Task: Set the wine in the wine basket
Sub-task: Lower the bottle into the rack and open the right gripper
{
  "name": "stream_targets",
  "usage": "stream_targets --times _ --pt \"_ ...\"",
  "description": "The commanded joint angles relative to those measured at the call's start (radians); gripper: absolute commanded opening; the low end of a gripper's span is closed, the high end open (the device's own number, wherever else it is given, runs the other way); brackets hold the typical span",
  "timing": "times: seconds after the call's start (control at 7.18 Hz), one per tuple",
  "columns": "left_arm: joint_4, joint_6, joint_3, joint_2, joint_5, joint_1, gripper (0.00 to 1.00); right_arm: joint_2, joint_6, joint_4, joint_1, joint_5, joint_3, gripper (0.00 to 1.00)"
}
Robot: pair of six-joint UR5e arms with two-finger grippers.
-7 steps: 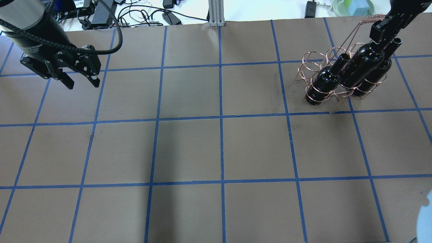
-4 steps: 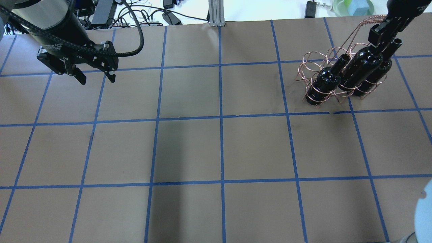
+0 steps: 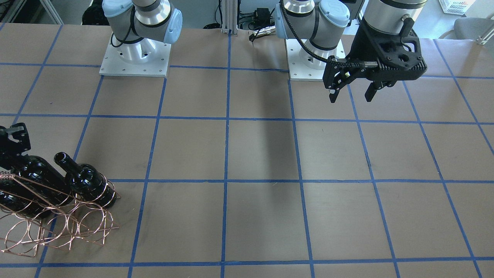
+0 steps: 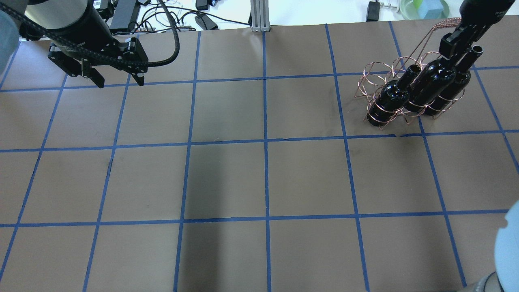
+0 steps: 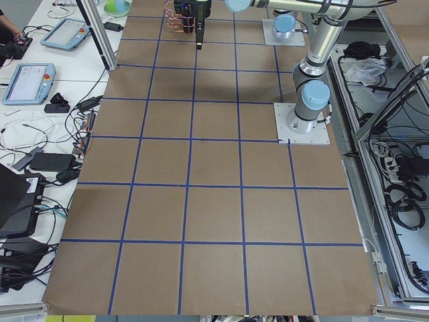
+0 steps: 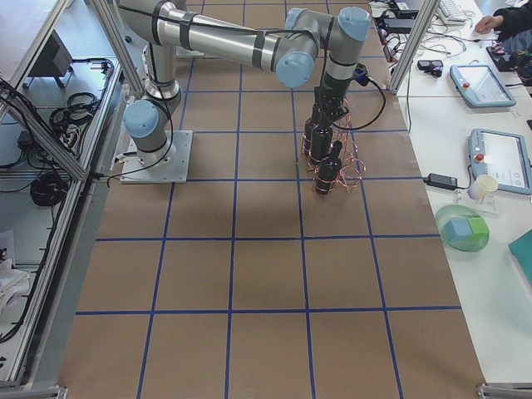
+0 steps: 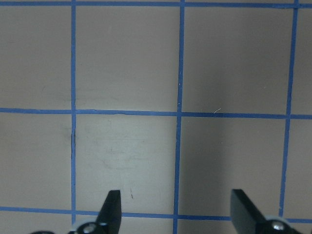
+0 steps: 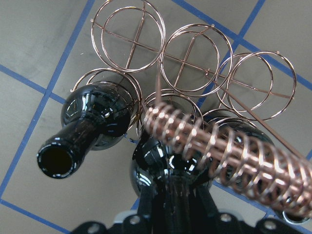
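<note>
The copper wire wine basket stands at the far right of the table and holds three black wine bottles. My right gripper is shut on the neck of the middle bottle, which stands upright in a front slot. The other two bottles flank it. In the right wrist view the held bottle sits under the basket's coiled handle, with an open-mouthed bottle to its left. My left gripper is open and empty over the far left of the table, and it also shows in the front-facing view.
Three back loops of the basket hold nothing. Cables and power bricks lie past the table's far edge. A green bowl sits beyond the basket. The two robot bases stand at the near edge.
My right gripper has lowered the middle bottle deeper into its slot. My left arm has swung rightward and toward the far edge, still open.
</note>
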Motion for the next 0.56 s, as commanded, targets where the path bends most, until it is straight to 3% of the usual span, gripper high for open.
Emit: stream_targets --times 0.0,0.42 --pt "0.005 -0.001 -0.001 0.002 0.006 0.001 0.87 0.021 -0.004 -0.013 0.000 0.005 0.000 0.00" --pt "0.005 -0.001 -0.001 0.002 0.004 0.001 0.88 0.037 -0.004 -0.022 0.005 0.000 0.000 0.00"
